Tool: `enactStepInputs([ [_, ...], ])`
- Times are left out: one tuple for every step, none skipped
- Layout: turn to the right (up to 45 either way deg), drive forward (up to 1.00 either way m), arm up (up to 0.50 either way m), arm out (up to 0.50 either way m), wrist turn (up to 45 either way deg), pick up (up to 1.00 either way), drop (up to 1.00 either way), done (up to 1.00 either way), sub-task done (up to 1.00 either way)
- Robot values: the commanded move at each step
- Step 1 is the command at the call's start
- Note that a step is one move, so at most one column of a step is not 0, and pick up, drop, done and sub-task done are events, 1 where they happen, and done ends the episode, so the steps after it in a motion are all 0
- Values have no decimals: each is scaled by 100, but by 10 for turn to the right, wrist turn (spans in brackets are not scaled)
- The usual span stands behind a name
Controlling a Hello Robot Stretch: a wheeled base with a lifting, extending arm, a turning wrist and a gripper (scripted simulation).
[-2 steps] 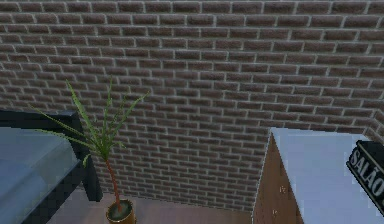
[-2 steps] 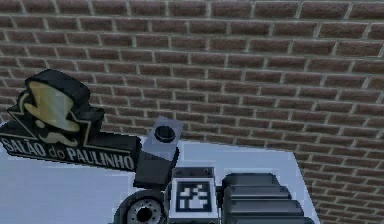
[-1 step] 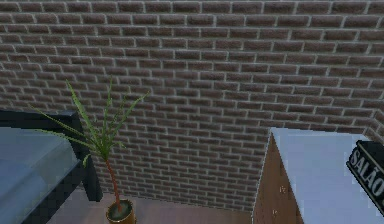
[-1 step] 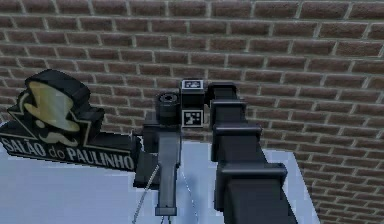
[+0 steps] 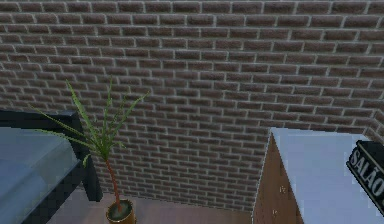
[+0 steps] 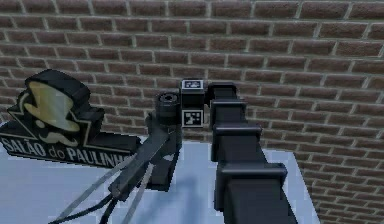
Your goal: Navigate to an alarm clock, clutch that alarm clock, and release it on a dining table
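In the arm side view the dark arm (image 6: pixel 240 160) reaches over a pale blue tabletop (image 6: pixel 40 190) toward the brick wall. Its white marker squares (image 6: pixel 193 100) stand at the far end. Left of them is the gripper (image 6: pixel 105 195), whose thin fingers (image 6: pixel 130 175) slant down to the view's lower left over the tabletop. I cannot tell whether it holds anything. A small dark round shape (image 6: pixel 165 100) sits by the gripper's body; I cannot tell what it is. A dark sign-like ornament (image 6: pixel 60 115) with a pale figure stands on the tabletop at the left.
A brick wall (image 5: pixel 200 70) closes off the forward view. A potted palm (image 5: pixel 110 150) stands on the floor beside a dark-framed bed (image 5: pixel 35 160) at the left. At the right is a wooden cabinet (image 5: pixel 275 195) with a pale blue top (image 5: pixel 315 170), the dark ornament (image 5: pixel 368 165) at its edge.
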Motion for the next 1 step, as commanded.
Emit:
enactStepInputs([
  [0,0,0,0,450,0,0,0,0],
])
